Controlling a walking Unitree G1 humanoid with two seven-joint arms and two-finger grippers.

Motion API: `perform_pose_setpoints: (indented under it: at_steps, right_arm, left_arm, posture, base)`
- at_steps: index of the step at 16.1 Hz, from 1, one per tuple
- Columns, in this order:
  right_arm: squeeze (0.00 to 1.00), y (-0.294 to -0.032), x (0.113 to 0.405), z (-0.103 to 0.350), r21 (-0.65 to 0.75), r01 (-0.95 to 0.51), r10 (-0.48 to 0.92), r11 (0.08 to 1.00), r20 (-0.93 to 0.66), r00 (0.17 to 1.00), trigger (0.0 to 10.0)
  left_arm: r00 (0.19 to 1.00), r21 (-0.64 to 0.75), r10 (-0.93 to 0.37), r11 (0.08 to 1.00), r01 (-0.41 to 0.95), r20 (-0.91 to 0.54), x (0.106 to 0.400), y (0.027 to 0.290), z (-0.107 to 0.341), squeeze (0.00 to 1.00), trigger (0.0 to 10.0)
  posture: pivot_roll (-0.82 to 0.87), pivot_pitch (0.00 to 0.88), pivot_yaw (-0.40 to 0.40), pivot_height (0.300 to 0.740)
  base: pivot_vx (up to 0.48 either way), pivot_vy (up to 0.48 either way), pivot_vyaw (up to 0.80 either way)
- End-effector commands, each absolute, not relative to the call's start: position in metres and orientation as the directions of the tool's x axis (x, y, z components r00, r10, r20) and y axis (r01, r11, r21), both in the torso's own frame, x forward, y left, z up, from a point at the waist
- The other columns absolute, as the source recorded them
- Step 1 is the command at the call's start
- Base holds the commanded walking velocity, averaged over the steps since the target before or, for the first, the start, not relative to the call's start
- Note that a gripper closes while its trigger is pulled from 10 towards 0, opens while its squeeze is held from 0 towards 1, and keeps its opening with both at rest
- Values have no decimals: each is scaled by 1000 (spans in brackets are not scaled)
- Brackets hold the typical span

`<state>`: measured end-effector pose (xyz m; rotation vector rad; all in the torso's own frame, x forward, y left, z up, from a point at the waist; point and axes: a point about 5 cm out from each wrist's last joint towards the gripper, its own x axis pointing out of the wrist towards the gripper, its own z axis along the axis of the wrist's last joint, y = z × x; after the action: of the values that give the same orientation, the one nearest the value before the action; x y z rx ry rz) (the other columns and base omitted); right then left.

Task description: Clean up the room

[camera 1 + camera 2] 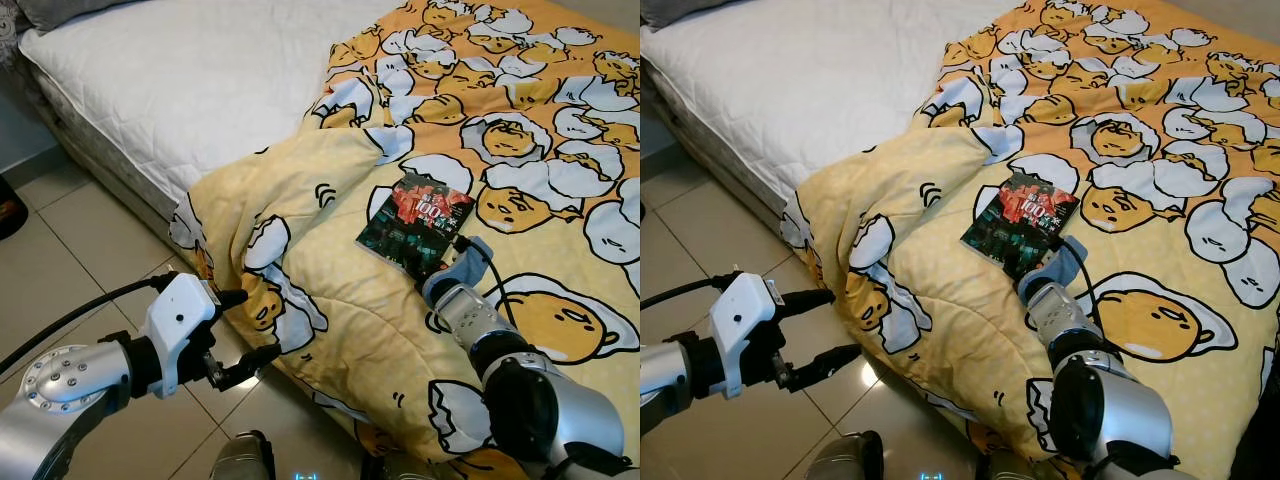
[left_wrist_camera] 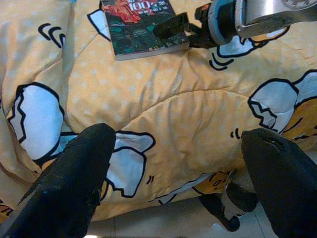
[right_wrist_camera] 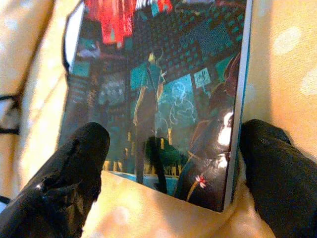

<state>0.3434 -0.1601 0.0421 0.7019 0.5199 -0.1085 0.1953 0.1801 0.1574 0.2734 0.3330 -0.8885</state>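
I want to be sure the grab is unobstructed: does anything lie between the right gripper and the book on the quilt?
Nothing visible does. The right gripper is open at the near edge of the book, which lies flat on the yellow quilt.

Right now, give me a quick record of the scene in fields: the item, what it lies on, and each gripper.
item: comic book, lying flat
surface: yellow egg-print duvet on the bed
mattress: white mattress, uncovered on the robot's left
right gripper: open, fingers either side of the book's near corner
left gripper: open, over the tiled floor beside the bed
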Motion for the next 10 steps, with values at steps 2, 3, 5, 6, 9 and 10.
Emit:
perform_pose_setpoints:
  at_steps: [2,3,5,6,9,10]
  right_arm:
    - [0,-150,326,19,614,344,112,711,-581,806,10000]
    - [0,-148,332,27,690,351,115,634,-532,839,10000]
    - [0,-144,341,39,792,331,136,513,-456,880,2784]
    - [0,-140,348,48,843,303,153,444,-404,902,0]
    - [0,-136,352,55,882,275,175,383,-362,916,0]
    - [0,-136,352,56,884,272,179,380,-359,916,0]
  left_arm:
    - [584,106,-705,598,794,-401,191,181,160,0,10000]
    - [582,102,-704,599,795,-407,189,182,159,0,10000]
    - [579,97,-704,597,796,-412,187,182,158,0,10000]
    - [576,96,-708,594,799,-410,187,180,159,0,10000]
    - [570,93,-719,587,805,-397,188,177,161,0,10000]
    - [567,90,-723,584,807,-394,188,176,162,0,10000]
  posture:
    - [284,226,-25,740]
    - [285,230,-23,740]
    - [284,228,-21,740]
    - [282,225,-21,740]
    - [281,222,-23,740]
    - [280,222,-25,740]
  base:
    - [0,0,0]
    - [0,0,0]
    - [0,0,0]
    - [0,0,0]
    - [0,0,0]
    - [0,0,0]
